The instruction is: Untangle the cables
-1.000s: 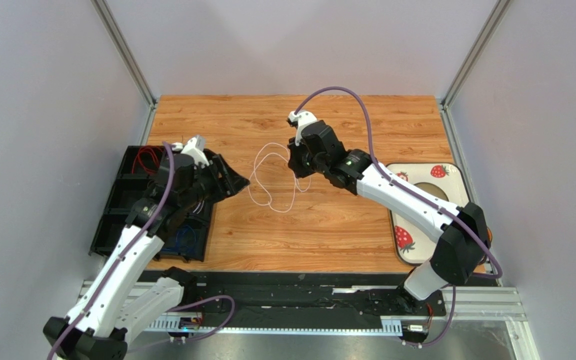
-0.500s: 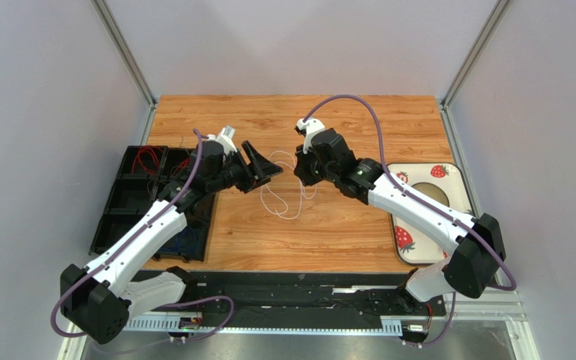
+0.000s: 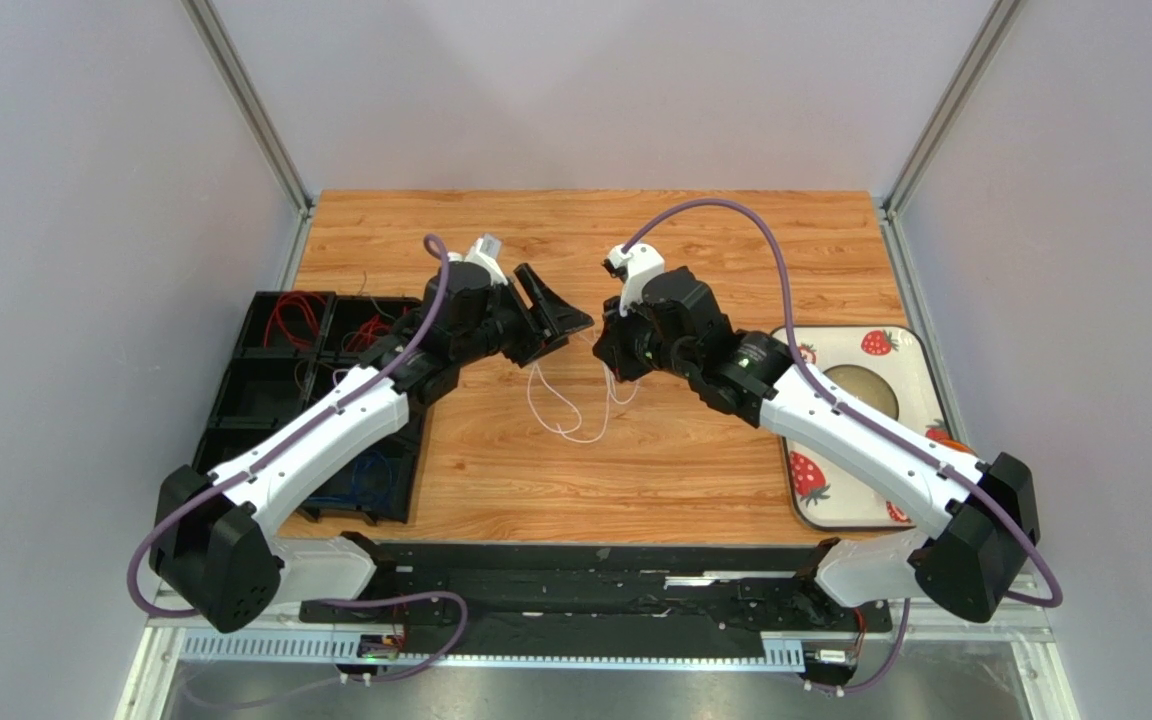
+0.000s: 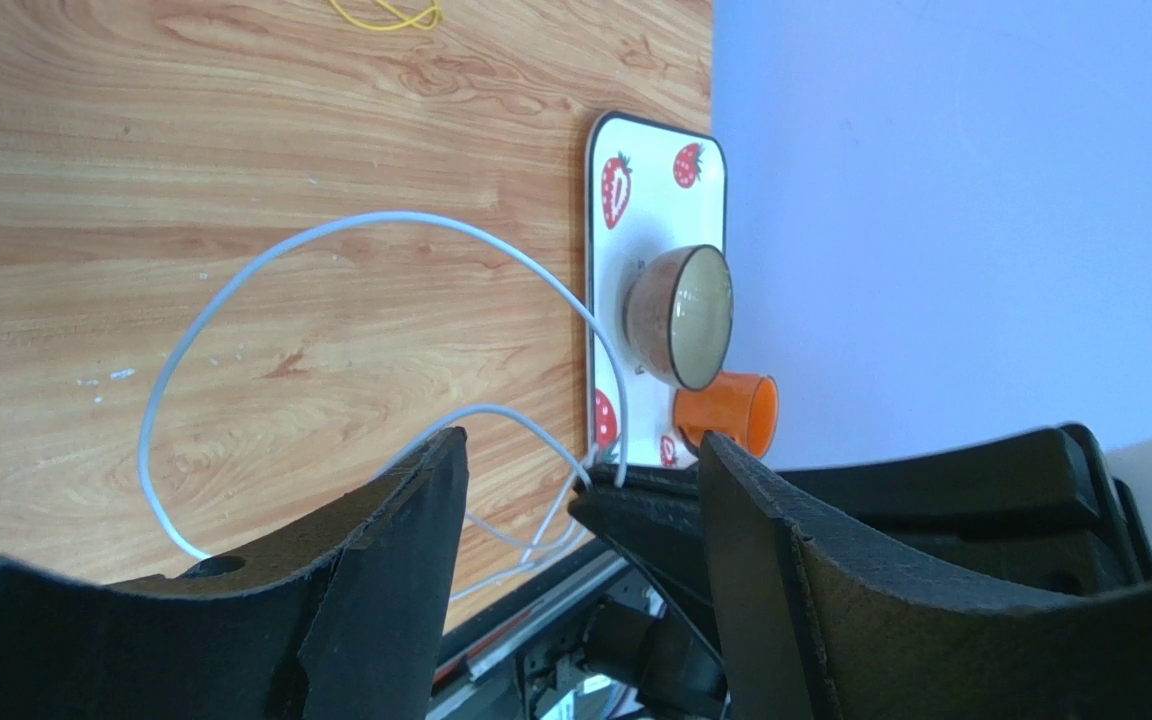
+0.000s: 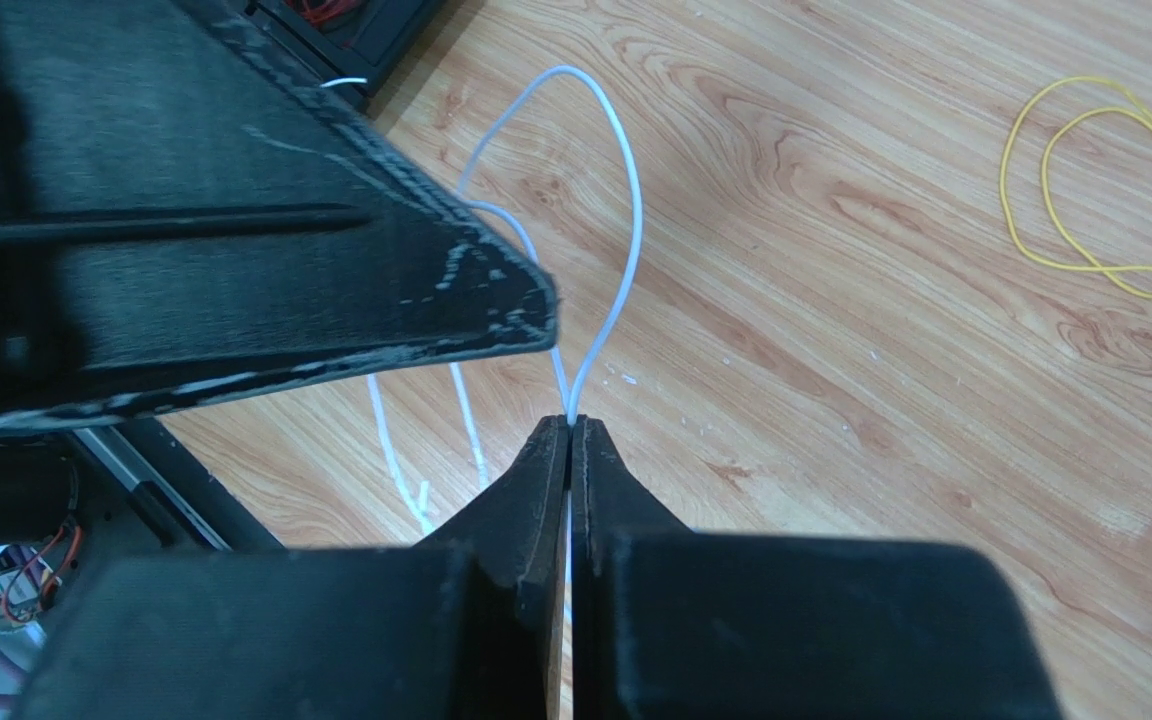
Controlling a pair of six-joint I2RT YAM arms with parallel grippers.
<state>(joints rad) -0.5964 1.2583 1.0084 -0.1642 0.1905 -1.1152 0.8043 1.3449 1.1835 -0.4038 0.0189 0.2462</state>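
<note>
Right wrist view showed the right gripper (image 5: 569,428) pressed together on the white cable (image 5: 620,225), pinching it where the loop rose off the fingertips and curved back down. Just beside it, the left gripper (image 4: 582,450) stood with its jaws apart and nothing between them, one finger almost meeting the right fingertips.

That closeness looked like the main risk: any small sideways move could knock the two grippers together. The cable was hair-thin, so a sharp tug could slip it out of the pinch. A left closure placed off line could catch two strands of the loop at once and tighten it instead of freeing it.

Outward, the loops hung slack above bare wood in mid-tabletop, with open room toward the far edge. A yellow cable (image 5: 1101,180) lay well apart. On the left sat a black compartment tray (image 3: 259,390) holding red wires (image 3: 294,318). On the right were a strawberry tray (image 3: 898,353), a bowl (image 4: 680,312) and an orange cup (image 4: 725,413), so wide pulls sideways had less room.
</note>
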